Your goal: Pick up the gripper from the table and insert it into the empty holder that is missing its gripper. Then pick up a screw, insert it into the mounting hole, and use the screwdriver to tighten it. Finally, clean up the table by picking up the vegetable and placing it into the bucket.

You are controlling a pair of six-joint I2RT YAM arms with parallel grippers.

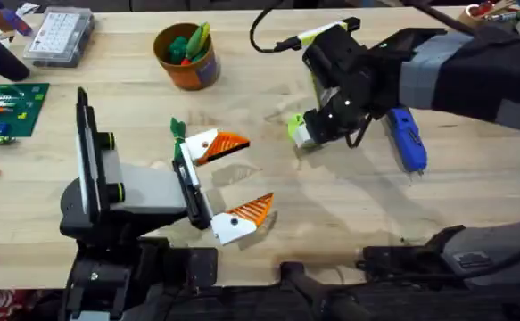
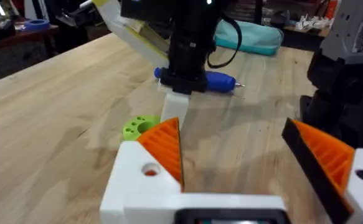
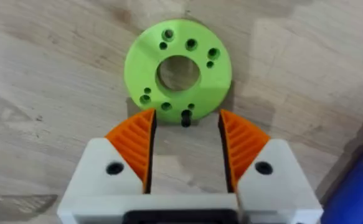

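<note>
"How far along are they, do you reckon?"

"Start nearest us. The left gripper (image 1: 231,178) is held well above the table (image 1: 358,214) with its fingers spread wide and nothing between the orange pads. There's a small green bit just beside it that I can't make out."

"And the other arm?"

"A little further out, the right gripper (image 1: 302,134) is down at the lime-green disc (image 3: 178,68). Its fingers are apart too, either side of the disc's near edge. A small dark thing, likely the screw (image 3: 185,118), sits at the rim right between them. I can't tell whether it is seated in a hole or only lying against the edge."

"So the screw step, then?"

"That's my guess. The screwdriver (image 1: 407,138) lies flat on the table just past that gripper, on the right arm's side, and nobody is holding it. So I'd say the tightening is yet to come."

"What about the gripper and its holder?"

"I can't pick out a holder from here, so I won't say whether that part is finished."

"And the tidying up?"

"The bucket (image 1: 188,55) stands upright at the far side, well apart from both grippers. Green and orange things poke out of its top. Whether those are the whole clean-up, I can't say."
</note>
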